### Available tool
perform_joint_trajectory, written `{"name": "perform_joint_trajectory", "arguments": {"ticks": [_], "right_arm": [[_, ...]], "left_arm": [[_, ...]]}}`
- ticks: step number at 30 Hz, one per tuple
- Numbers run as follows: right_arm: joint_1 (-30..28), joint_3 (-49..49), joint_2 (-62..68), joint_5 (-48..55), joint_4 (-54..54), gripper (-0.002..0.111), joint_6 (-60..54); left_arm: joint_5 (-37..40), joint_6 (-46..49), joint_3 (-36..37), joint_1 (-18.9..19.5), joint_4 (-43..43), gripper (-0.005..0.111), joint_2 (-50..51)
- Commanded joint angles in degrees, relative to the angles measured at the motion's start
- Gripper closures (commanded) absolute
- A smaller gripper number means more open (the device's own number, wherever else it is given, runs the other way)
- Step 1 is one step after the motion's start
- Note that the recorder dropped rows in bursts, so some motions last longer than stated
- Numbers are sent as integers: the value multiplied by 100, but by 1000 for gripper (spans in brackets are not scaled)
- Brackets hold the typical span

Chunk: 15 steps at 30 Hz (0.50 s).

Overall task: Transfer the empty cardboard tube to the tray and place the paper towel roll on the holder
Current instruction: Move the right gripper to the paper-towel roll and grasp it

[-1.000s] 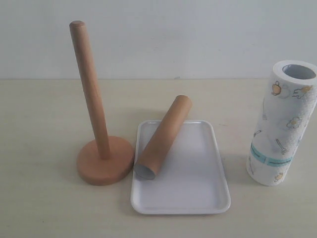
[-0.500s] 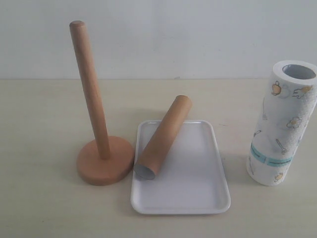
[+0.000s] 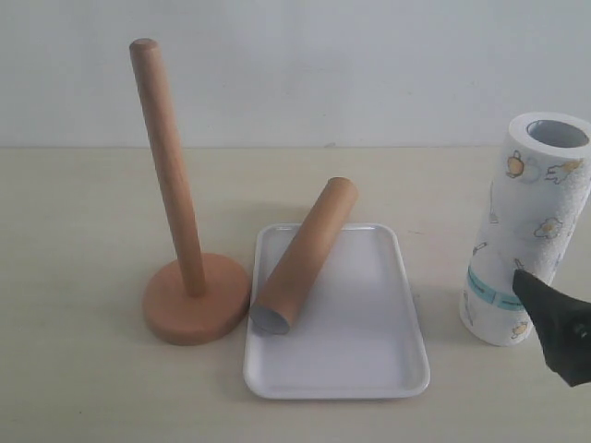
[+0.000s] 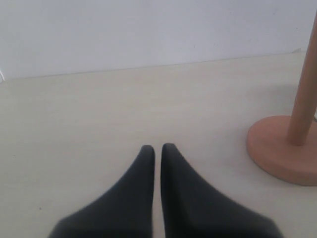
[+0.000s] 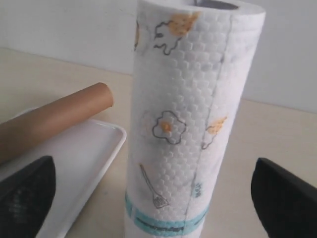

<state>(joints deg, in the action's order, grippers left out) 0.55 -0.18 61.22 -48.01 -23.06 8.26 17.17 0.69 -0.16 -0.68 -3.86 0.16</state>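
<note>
Paper towel roll (image 3: 531, 240) is standing upright right of the tray (image 3: 388, 369), likely light, soft and crushable. Right gripper (image 5: 151, 196), fingers spread wide, is facing its lower half; a gentle mid-body hold seems best. Left gripper (image 4: 157, 148), fingers pressed together, is sitting near the holder (image 4: 282, 153).
</note>
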Motion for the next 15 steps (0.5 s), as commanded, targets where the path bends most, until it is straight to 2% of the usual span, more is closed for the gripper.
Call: {"name": "perform_joint_trajectory", "arguments": {"ticks": [1,7,10,15], "right_arm": [[3,18,815,-1015,945,3,-606],[3,-57,1951,-1510,667,3,-878],[3,-340,2575,-2168,667,3,-881],[3,-938,3331,-2195,456,3,-826]], "left_arm": [[3,30,16,12,21,103,-16],[3,30,16,12,21,103,-16],[3,30,16,12,21,103,-16],[-7,30,16,12,29,103,-16]]}}
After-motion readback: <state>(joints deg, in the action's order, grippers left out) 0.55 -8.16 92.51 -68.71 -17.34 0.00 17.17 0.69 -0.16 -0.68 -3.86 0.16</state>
